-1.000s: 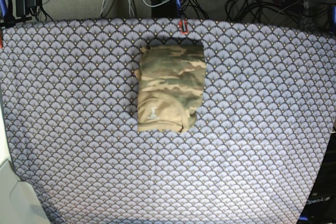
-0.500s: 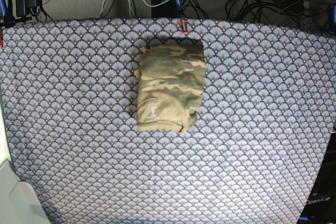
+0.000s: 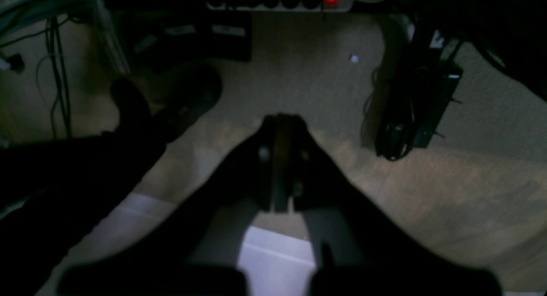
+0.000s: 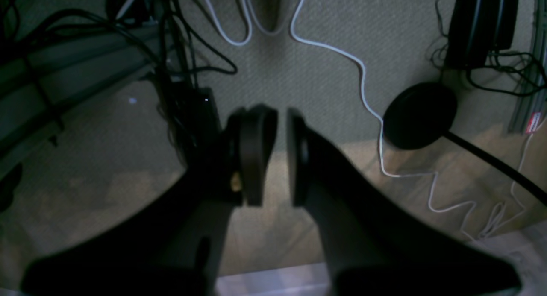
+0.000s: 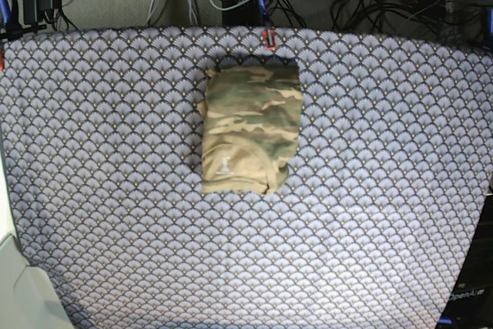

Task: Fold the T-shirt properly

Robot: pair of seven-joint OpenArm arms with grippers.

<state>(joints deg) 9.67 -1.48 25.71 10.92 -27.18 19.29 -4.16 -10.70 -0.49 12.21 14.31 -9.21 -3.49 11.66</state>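
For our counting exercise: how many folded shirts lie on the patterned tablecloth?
1. The T-shirt, folded into a compact rectangle, lies near the middle of the tablecloth, toward its far edge. Nothing else rests on the cloth.

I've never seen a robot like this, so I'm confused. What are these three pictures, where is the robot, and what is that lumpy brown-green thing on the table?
The robot has two arms, each ending in a pincher called a gripper. One picture looks down from above at a table with a blue-grey patterned tablecloth. The lumpy thing is a camouflage T-shirt, folded into a neat packet. The other two pictures come from small cameras on the robot's wrists, so you see the grippers close up. The left gripper is pinched shut with nothing in it. The right gripper shows a small gap between its fingers, also holding nothing. Both point at the floor and cables beyond the table, away from the shirt.
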